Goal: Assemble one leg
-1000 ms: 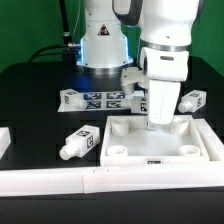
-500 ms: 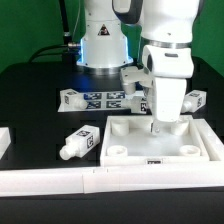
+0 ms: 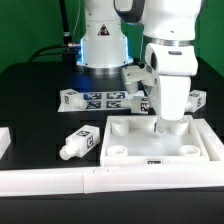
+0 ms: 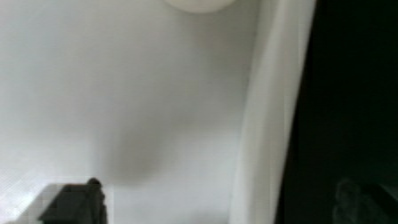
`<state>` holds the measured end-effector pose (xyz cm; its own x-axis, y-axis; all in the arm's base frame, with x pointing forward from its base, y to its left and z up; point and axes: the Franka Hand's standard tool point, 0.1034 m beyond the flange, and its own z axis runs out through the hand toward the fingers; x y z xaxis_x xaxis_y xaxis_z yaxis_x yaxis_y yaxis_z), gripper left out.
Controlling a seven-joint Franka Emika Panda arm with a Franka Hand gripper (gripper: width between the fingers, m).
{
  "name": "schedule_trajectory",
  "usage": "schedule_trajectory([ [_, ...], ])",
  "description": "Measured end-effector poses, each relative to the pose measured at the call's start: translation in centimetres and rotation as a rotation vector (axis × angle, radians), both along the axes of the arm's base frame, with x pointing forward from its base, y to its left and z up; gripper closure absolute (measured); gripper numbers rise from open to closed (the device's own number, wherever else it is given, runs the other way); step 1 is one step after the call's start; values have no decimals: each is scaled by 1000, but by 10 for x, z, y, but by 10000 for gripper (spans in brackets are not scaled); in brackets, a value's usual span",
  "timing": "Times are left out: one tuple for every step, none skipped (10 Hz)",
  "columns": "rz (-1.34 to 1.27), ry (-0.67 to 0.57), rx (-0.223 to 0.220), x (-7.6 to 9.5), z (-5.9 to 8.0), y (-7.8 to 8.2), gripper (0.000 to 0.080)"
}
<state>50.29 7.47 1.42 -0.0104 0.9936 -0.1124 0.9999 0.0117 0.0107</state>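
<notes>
Hand [image 3: 166, 127] — spread wide, empty — over smooth white square panel [image 3: 128, 131]; blocky tagged leg [image 3: 80, 142] lies apart.

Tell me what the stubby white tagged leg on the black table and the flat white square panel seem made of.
Stubby white tagged leg: likely matte hard plastic; uniform white, crisp blocky edges.
Flat white square panel: probably the same; smooth white, no grain or gloss.

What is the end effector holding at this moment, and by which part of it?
Nothing. In the wrist view the end effector is open: its fingers stand wide apart with only the white panel between them. A leg lies loose beside the panel.
</notes>
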Motion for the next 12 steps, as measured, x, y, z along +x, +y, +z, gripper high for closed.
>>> schedule_trajectory([
  [0,0,0,0,0,0,151],
  [-1,0,0,0,0,0,151],
  [-1,1,0,0,0,0,283],
  [-1,1,0,0,0,-1,283],
  [-1,1,0,0,0,-1,467],
  [-1,1,0,0,-1,-1,601],
  [-1,2,0,-1,-1,-1,601],
  [3,5,-3,-1,-1,-1,746],
  [25,16,-8,-2,0,-1,746],
  [21,19,-12,0,0,-2,746],
  [21,32,-21,3,1,-4,746],
  [18,46,-27,3,0,-4,746],
])
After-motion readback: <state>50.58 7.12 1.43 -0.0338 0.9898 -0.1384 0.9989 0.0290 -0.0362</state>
